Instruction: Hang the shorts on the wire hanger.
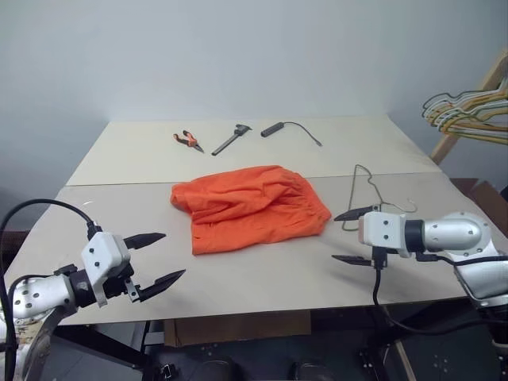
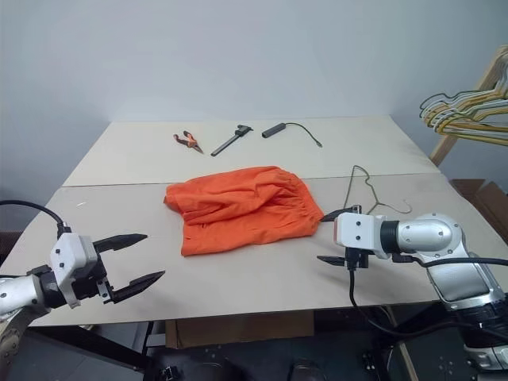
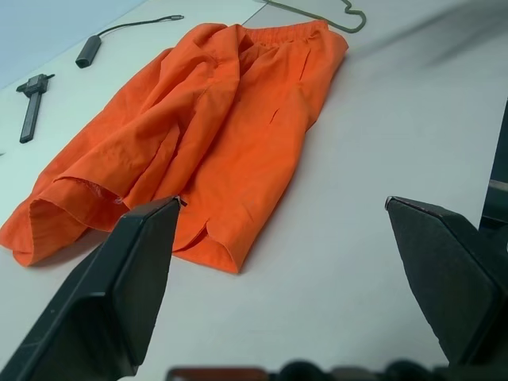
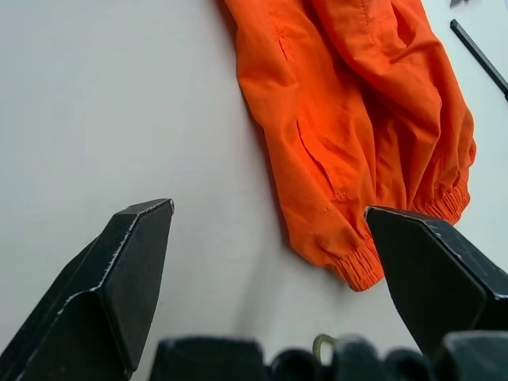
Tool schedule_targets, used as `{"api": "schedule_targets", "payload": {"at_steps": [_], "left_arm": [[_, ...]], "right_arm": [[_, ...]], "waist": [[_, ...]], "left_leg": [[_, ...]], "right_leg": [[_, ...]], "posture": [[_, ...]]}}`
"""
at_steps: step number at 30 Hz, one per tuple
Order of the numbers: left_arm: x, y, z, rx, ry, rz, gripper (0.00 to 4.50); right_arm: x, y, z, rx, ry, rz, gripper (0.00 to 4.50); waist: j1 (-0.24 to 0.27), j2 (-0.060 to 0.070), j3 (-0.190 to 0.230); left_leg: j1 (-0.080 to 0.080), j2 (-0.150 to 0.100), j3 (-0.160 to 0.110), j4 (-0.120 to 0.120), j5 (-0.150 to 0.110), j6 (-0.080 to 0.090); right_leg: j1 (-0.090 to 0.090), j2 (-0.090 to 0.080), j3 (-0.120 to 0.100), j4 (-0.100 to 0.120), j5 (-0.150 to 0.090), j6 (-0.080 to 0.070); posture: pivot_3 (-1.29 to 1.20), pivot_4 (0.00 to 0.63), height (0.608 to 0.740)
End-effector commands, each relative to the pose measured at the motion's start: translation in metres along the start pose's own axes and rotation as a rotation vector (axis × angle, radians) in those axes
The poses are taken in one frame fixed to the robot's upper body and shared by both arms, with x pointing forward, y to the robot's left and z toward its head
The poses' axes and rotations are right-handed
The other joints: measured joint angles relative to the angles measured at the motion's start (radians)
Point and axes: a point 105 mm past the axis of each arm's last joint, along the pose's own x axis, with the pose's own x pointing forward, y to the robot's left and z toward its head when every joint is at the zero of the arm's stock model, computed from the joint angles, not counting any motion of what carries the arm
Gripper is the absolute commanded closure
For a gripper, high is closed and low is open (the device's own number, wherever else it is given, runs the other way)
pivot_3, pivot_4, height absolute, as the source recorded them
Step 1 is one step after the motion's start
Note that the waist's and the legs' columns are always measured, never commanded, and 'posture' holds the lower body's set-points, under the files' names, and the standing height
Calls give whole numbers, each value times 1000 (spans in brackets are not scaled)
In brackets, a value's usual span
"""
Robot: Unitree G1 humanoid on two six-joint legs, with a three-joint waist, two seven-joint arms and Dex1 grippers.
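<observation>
Not holding the shorts (image 1: 248,208), both end effectors hang released over bare table (image 1: 119,206) edges.

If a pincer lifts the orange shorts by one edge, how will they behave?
The shorts lie rumpled in soft folds, so they would probably sag and drape. The thin fabric looks light. The gathered waistband seems the firmest place to pinch.

Wire hanger (image 1: 369,194) partly hidden behind right gripper (image 1: 347,236); bunch of hangers (image 1: 468,111) beyond it cut by frame edge; pliers (image 1: 187,140) detail too small.
</observation>
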Motion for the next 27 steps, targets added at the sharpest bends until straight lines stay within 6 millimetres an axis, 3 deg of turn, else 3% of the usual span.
{"api": "schedule_targets", "payload": {"at_steps": [1, 8, 16, 22, 27], "left_arm": [[0, 1, 8, 36, 4, 5, 0], [1, 3, 10, 31, -12, 29, 0], [10, -2, -8, 42, 64, 17, 0], [25, 6, -19, 101, 120, -16, 0], [49, 19, -25, 174, 169, -71, 0]], "right_arm": [[-1, -8, 8, -49, -15, -25, 10], [3, -8, 8, -45, -20, -26, 10], [10, -13, 6, -45, -16, -58, 10], [13, -16, 13, -38, -24, -104, 10], [15, -9, 14, -22, -22, -130, 10]], "waist": [[1, 0, 0], [4, 0, 0], [4, 0, 0], [2, 0, 0], [-1, 0, 0]], "left_leg": [[0, 0, 0, 0, 0, 0], [0, 0, 0, 0, 0, 0], [0, 0, 2, 0, 0, 0], [0, 0, 2, 0, 0, 0], [0, 0, 3, 0, 0, 0]], "right_leg": [[0, 0, 0, 0, 0, 0], [0, 0, 1, 0, 0, 0], [0, 0, 1, 0, 0, 0], [-1, 0, 2, 0, 1, 0], [-1, 1, 2, 0, 1, 1]], "posture": [[51, 0, 740], [53, 0, 740], [38, 0, 740], [-2, 0, 740], [-26, 0, 740]]}}
